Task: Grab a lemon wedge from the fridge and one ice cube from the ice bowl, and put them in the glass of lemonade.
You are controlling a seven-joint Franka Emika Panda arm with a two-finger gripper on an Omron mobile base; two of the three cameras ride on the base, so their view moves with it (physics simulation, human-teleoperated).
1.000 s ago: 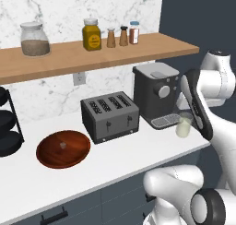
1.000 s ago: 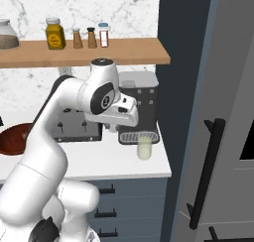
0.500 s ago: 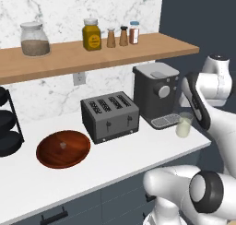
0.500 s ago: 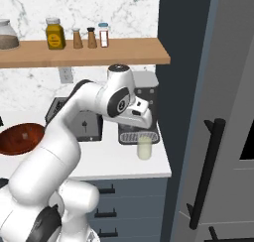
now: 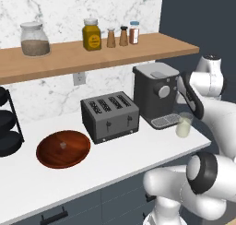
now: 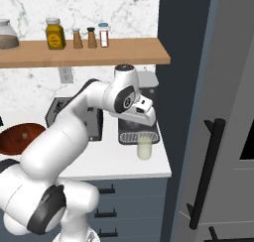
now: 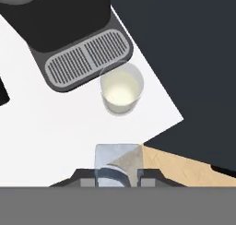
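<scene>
In the hand view my gripper [image 7: 118, 177] is shut on a clear ice cube [image 7: 118, 158], held above the counter's corner. The glass of lemonade [image 7: 121, 87] stands just ahead of the cube, beside the coffee machine's drip grille. From the base views the hand [image 6: 148, 118] hangs over the glass [image 6: 144, 146], slightly off to one side. The glass [image 5: 184, 125] sits at the counter's right end, under the gripper [image 5: 196, 109]. At the left of the counter lies the reddish-brown ice bowl [image 5: 63, 148]. The grey fridge [image 6: 225, 112] stands closed at the right. The lemon wedge is out of view.
A black coffee machine [image 5: 156, 94] stands right behind the glass, with a grey toaster [image 5: 109, 115] to its left. A wooden shelf [image 5: 92, 53] with jars and shakers runs overhead. The counter edge [image 7: 161, 127] drops off close to the glass.
The arm has swung to the right along the counter, carrying the hand from in front of the coffee machine to above the glass. The glass and bowl have stayed put.
</scene>
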